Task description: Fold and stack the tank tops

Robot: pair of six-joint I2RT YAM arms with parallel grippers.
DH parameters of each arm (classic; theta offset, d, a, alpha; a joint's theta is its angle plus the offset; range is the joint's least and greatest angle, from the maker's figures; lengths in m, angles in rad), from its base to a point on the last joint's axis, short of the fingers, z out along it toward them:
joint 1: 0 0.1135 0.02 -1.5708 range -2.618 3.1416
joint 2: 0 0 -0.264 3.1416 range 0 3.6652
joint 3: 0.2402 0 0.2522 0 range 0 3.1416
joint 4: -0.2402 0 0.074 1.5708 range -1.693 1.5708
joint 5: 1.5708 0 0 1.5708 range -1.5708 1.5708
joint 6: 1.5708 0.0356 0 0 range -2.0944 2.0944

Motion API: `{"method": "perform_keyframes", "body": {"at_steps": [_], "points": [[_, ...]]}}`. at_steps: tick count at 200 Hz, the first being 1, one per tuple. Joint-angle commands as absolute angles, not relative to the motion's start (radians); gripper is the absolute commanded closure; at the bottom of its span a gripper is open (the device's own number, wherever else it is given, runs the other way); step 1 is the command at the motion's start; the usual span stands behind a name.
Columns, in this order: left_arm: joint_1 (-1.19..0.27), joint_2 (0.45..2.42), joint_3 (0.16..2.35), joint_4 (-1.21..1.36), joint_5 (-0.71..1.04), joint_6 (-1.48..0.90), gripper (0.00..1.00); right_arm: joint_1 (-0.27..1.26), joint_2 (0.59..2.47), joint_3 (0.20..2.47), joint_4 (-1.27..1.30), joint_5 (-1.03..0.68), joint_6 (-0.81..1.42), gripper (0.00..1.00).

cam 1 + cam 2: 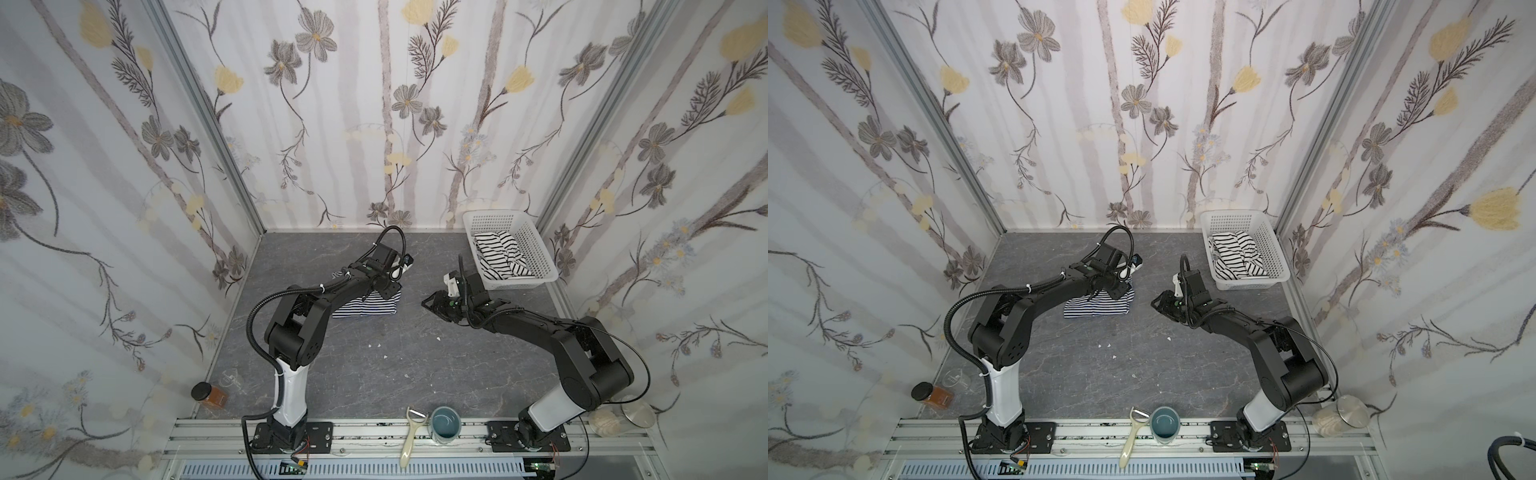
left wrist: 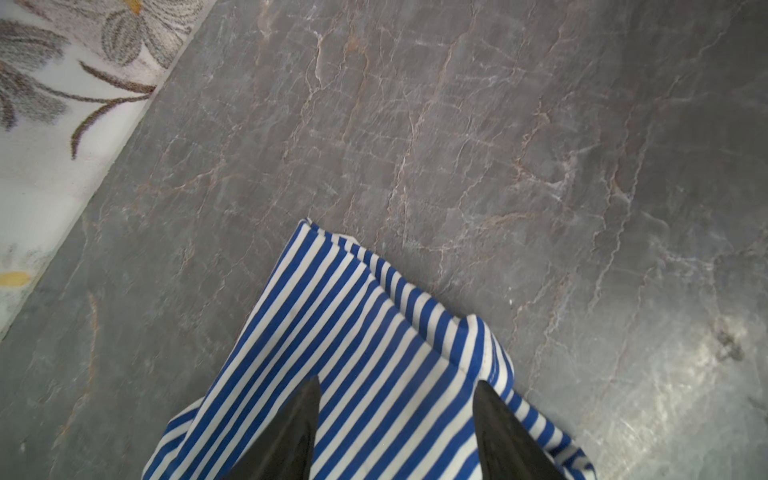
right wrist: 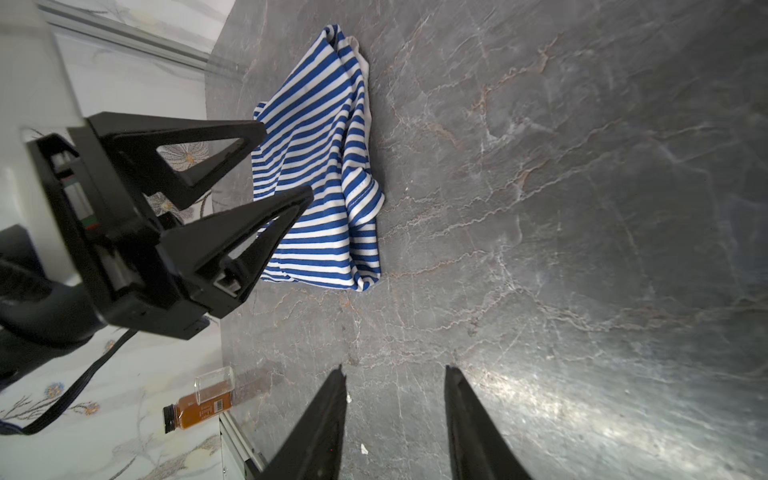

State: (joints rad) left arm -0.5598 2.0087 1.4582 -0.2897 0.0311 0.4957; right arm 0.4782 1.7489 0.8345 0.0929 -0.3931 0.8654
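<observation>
The navy-and-white fine-striped tank top [image 1: 365, 308] [image 1: 1096, 309] lies folded in a small bundle on the grey table, left of centre. My left gripper [image 2: 399, 386] [image 3: 286, 160] hangs just over it, open, its fingers apart above the striped cloth [image 2: 353, 332] and nothing pinched between them. The white tank top with wider black stripes [image 1: 498, 253] [image 1: 1235, 253] lies crumpled in the white basket [image 1: 538, 249] at the back right. My right gripper [image 3: 395, 370] [image 1: 428, 301] is open over bare table, to the right of the navy top [image 3: 320, 166], holding nothing.
A spice jar [image 1: 210, 395] lies at the front left corner. A peeler [image 1: 411, 436] and a teal mug [image 1: 444, 424] sit on the front rail, and a glass jar [image 1: 636, 415] at the front right. Small white scraps [image 1: 385, 356] dot the table's middle.
</observation>
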Motion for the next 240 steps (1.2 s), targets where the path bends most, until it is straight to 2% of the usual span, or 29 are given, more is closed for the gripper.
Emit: {"method": "perform_keyframes", "body": {"at_steps": [1, 54, 93, 147, 240], "points": [[-0.567, 2.05, 1.501, -0.285, 0.09, 0.469, 0.39, 0.477, 1.729, 0.817, 0.143, -0.374, 0.885, 0.59], [-0.567, 2.112, 1.481, -0.284, 0.08, 0.479, 0.4, 0.474, 1.715, 0.801, 0.147, -0.371, 0.891, 0.59], [-0.531, 2.072, 1.392, -0.284, 0.064, 0.476, 0.41, 0.474, 1.721, 0.817, 0.148, -0.379, 0.89, 0.59], [-0.408, 1.975, 1.227, -0.284, 0.06, 0.505, 0.42, 0.48, 1.746, 0.823, 0.164, -0.395, 0.893, 0.59], [-0.195, 1.854, 1.071, -0.282, 0.026, 0.593, 0.43, 0.5, 1.76, 0.854, 0.146, -0.4, 0.888, 0.59]]}}
